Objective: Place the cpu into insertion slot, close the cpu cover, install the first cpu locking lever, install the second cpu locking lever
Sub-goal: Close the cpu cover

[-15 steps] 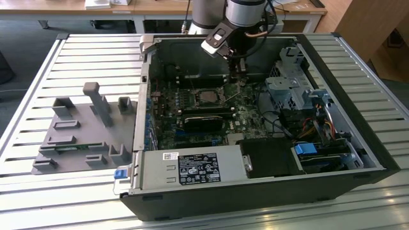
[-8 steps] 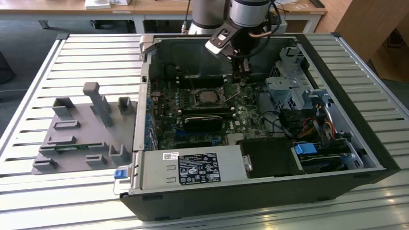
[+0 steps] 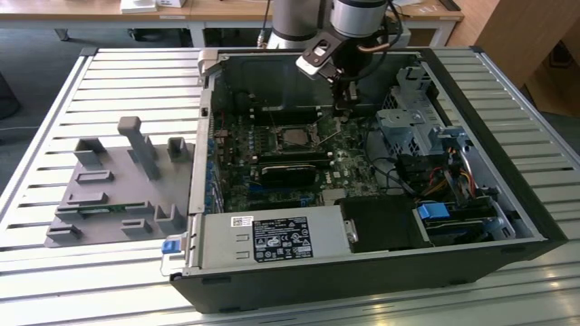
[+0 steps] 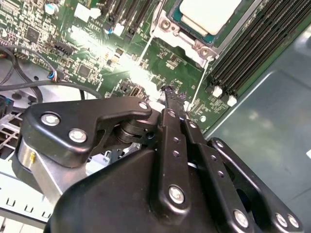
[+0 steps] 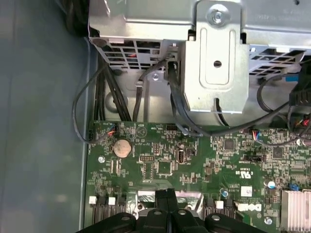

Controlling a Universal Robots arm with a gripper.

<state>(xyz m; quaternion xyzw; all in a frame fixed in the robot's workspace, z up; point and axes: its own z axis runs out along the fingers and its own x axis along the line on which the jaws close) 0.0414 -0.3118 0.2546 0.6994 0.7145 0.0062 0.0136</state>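
Observation:
The cpu [image 4: 209,12], a square chip with a silvery top, lies in the socket on the green motherboard [image 4: 97,53]. The cpu cover [image 4: 187,41], a silvery frame, lies flat around it. In the exterior view the socket with the cpu [image 3: 289,138] sits mid-board. My gripper [image 3: 343,114] hangs just to the exterior view's right of the socket, low over the board. Its black fingertips [image 4: 171,93] are pressed together with nothing visible between them. A thin metal lever rod [image 3: 333,138] slants up from the socket's edge toward the gripper [image 5: 167,195].
The open computer case [image 3: 507,204] lies on a slatted table. Long black memory slots sit below the socket. Metal drive cages [image 3: 408,125] and cables [image 5: 97,97] crowd the exterior view's right. A grey fixture [image 3: 118,197] rests on the table at the exterior view's left.

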